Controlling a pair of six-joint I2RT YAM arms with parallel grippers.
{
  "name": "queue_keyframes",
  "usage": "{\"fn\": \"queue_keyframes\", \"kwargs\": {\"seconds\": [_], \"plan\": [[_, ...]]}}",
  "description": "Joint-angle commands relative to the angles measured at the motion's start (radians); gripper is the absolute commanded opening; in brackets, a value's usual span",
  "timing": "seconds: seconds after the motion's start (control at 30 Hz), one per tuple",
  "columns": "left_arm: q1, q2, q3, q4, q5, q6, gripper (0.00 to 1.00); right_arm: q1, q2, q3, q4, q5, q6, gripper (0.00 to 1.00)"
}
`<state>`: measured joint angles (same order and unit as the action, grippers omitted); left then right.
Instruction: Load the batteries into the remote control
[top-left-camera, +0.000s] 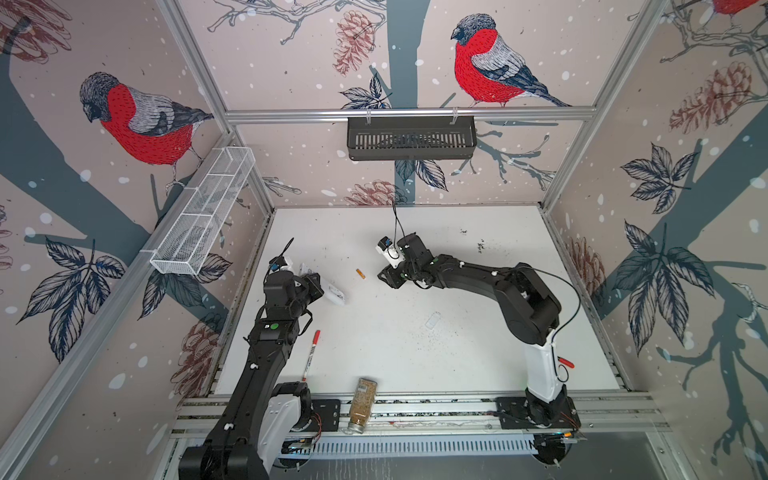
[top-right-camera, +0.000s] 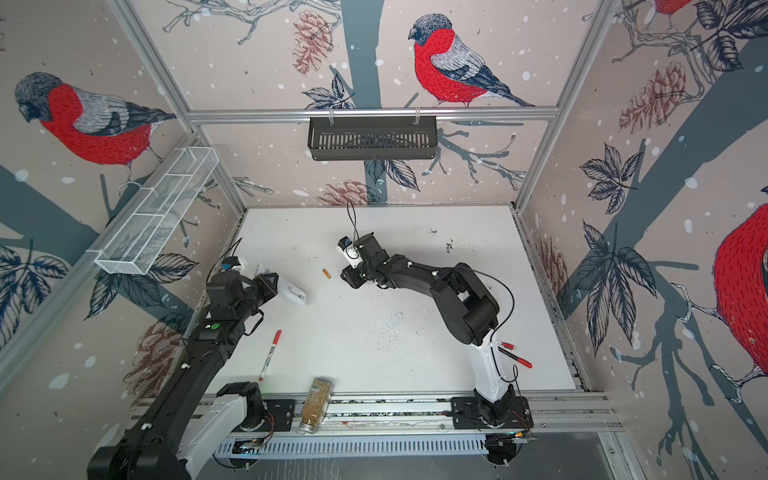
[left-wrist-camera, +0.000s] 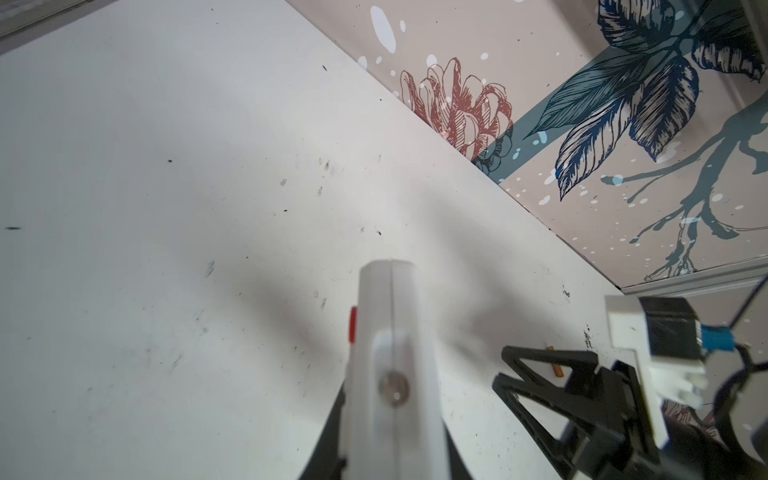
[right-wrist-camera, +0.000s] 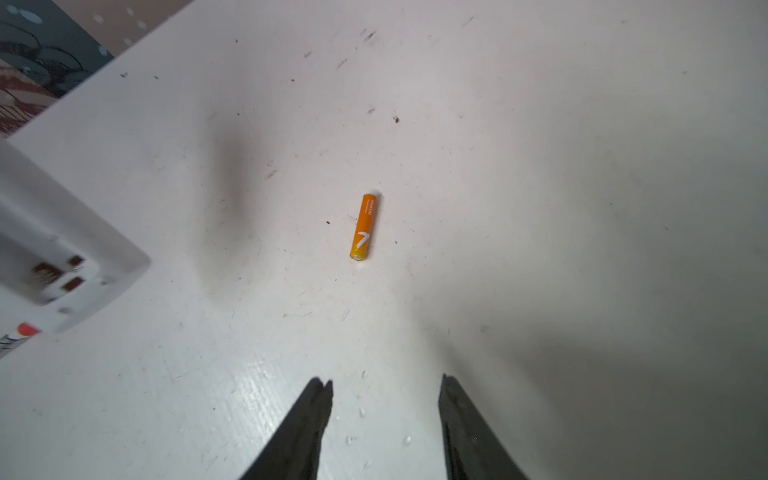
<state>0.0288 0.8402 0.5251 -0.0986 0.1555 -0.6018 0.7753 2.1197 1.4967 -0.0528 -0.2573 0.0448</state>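
Our left gripper (top-left-camera: 318, 286) pinches the remote control (top-left-camera: 335, 293), open compartment upward; we judge it steadied for loading. Our right gripper (right-wrist-camera: 384, 380), jaws spread, hovers beside a battery (right-wrist-camera: 365, 226) lying on the table (top-left-camera: 457, 270) at the remote's two o'clock.

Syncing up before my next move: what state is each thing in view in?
Remote: gripped, battery bay open.
Left claw: shut on remote.
Battery: lying loose, ungripped.
Right claw: open, empty.
Pen: capped, lying flat.
Jar: on its side.
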Motion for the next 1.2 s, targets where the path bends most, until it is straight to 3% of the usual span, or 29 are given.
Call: {"fn": "queue_keyframes", "kwargs": {"seconds": [0.0, 0.2, 0.5, 0.63, 0.9, 1.17], "plan": [[0.007, -0.047, 0.008, -0.107, -0.062, 0.024, 0.0, 0.007, 0.074, 0.098, -0.083, 0.021, -0.051, 0.49], [0.007, -0.087, -0.001, -0.111, -0.018, 0.032, 0.0, -0.022, 0.122, 0.179, -0.113, 0.034, -0.017, 0.51], [0.007, -0.009, -0.015, 0.033, 0.264, 0.049, 0.0, -0.185, -0.109, -0.127, -0.036, 0.134, 0.042, 0.54], [0.007, 0.03, -0.044, 0.111, 0.337, 0.026, 0.0, -0.275, -0.189, -0.242, -0.016, 0.17, 0.043, 0.55], [0.007, 0.041, -0.044, 0.124, 0.366, 0.025, 0.0, -0.392, -0.182, -0.301, -0.026, 0.156, 0.016, 0.55], [0.007, 0.04, -0.053, 0.139, 0.378, 0.021, 0.0, -0.401, -0.139, -0.28, -0.03, 0.166, -0.01, 0.5]]}}
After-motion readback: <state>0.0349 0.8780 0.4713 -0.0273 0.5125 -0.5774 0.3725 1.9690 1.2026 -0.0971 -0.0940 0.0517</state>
